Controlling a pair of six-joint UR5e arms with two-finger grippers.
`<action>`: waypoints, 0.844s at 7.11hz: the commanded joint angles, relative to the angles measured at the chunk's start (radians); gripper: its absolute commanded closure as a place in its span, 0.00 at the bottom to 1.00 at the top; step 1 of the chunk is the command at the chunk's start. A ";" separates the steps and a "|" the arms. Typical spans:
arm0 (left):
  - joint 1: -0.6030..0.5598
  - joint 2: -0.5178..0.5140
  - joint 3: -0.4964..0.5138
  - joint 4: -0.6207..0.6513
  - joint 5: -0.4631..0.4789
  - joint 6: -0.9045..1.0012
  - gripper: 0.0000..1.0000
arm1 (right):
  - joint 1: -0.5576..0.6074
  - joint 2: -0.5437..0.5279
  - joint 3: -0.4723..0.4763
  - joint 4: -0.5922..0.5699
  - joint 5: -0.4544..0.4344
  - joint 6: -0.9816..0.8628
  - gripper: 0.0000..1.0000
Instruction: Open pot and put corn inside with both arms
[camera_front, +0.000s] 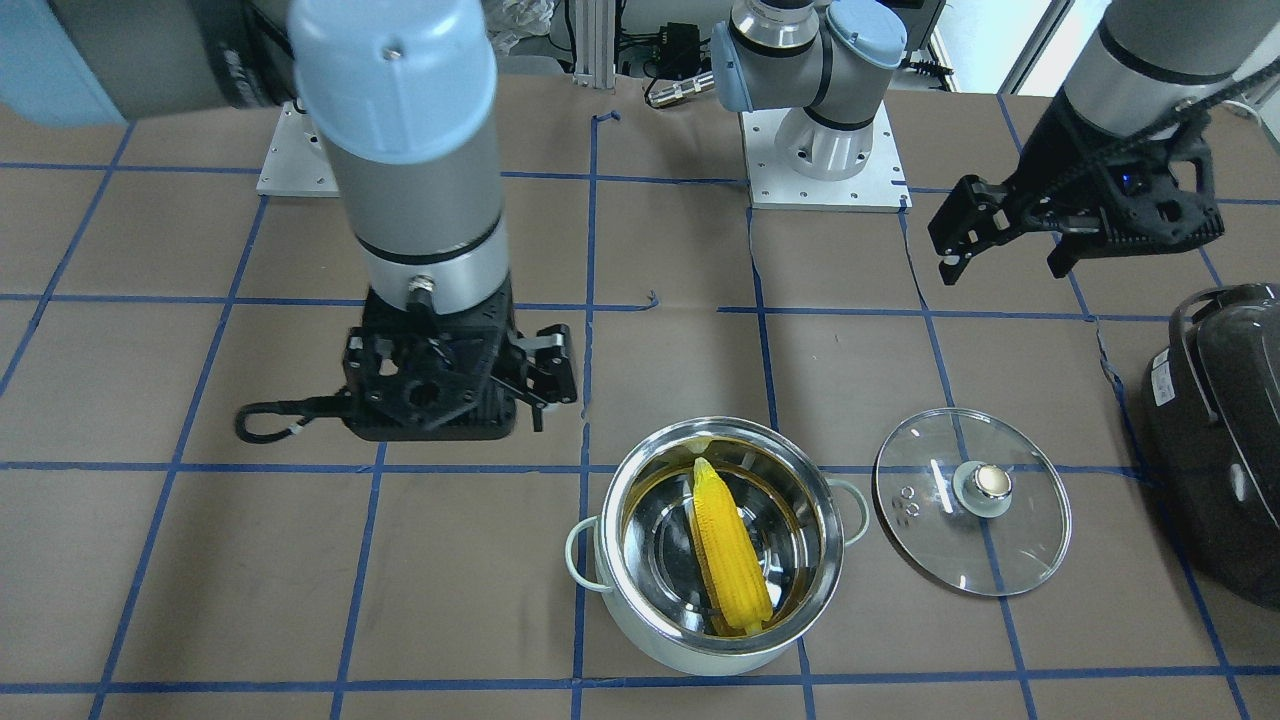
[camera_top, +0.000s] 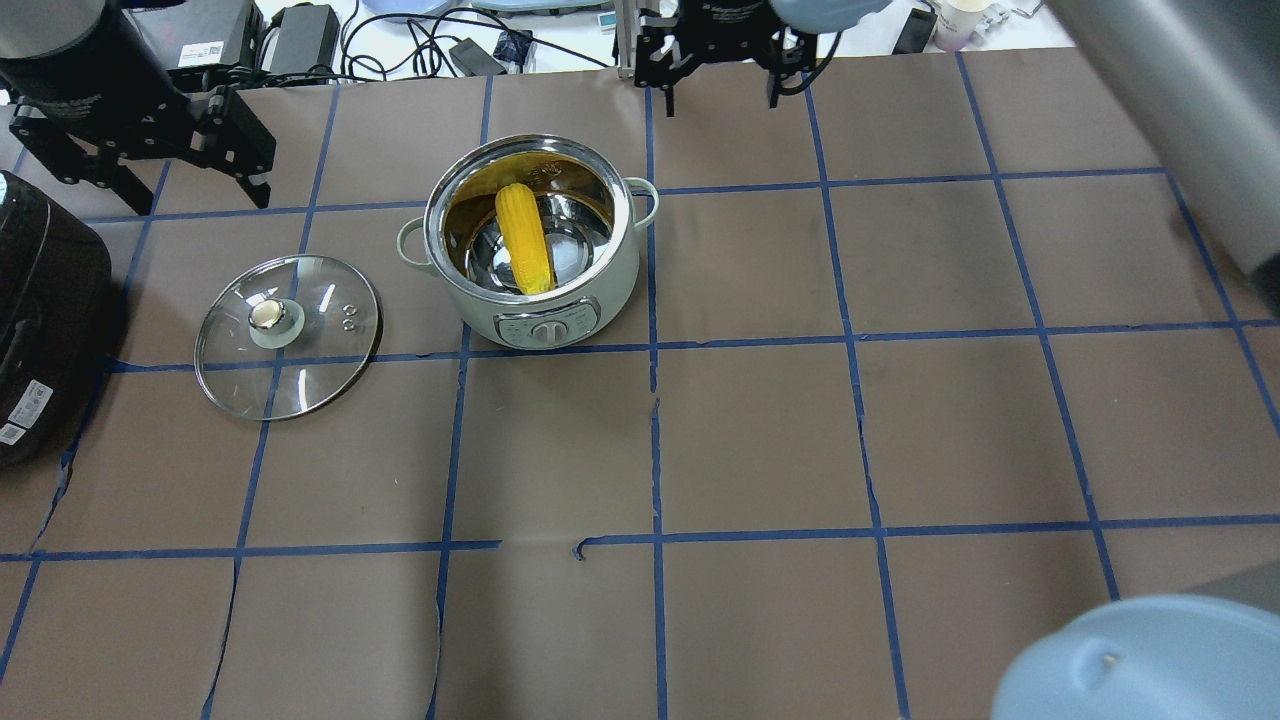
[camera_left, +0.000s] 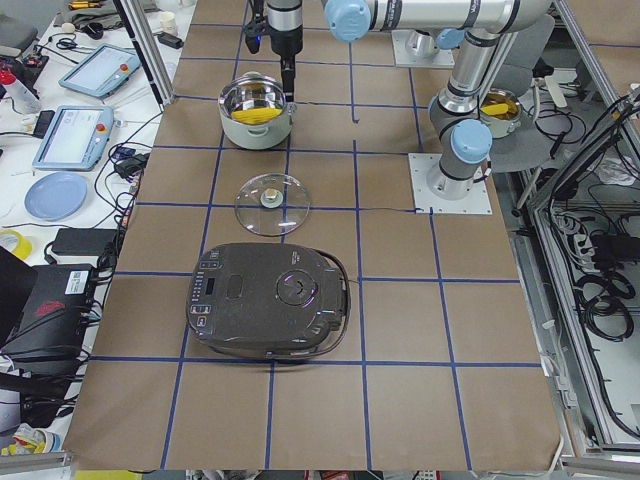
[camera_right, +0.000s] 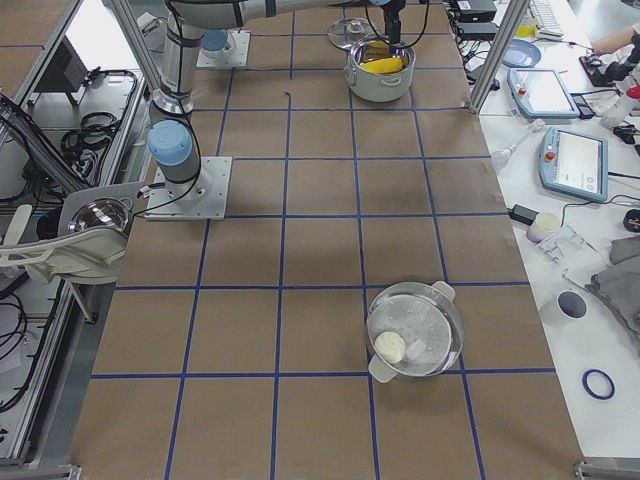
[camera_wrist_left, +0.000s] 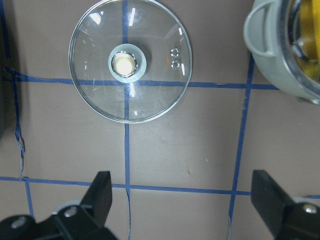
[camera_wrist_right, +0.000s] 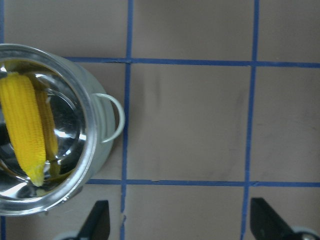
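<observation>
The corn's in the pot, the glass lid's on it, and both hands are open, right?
Not quite: the glass lid lies on the table beside the pot, not on it, as the overhead view shows. The corn is in the pot, and the left hand and right hand are open.

Corn (camera_top: 524, 238) lies in pot (camera_top: 612, 285). Lid (camera_top: 290, 342) flat on table (camera_top: 760, 430) left of pot, apart; appliance (camera_top: 45, 320) farther left.

A dark grey appliance (camera_left: 270, 313) sat closed on the brown, blue-gridded table (camera_top: 760, 430). Off the table, near the appliance, lay a blue plate (camera_left: 55, 195) and two tablets (camera_left: 75, 135). Well apart from the appliance, toward the table's other end, stood a steel pot (camera_right: 440, 345) holding a pale lump (camera_right: 389, 346).
</observation>
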 joint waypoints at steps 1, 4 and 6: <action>-0.233 0.015 -0.001 0.004 -0.002 -0.237 0.00 | -0.132 -0.204 0.156 0.081 -0.004 -0.204 0.00; -0.246 0.017 0.009 -0.021 -0.038 -0.127 0.00 | -0.188 -0.341 0.346 0.024 -0.004 -0.235 0.04; -0.123 0.024 0.006 -0.094 -0.081 0.069 0.00 | -0.184 -0.354 0.381 -0.004 0.013 -0.236 0.04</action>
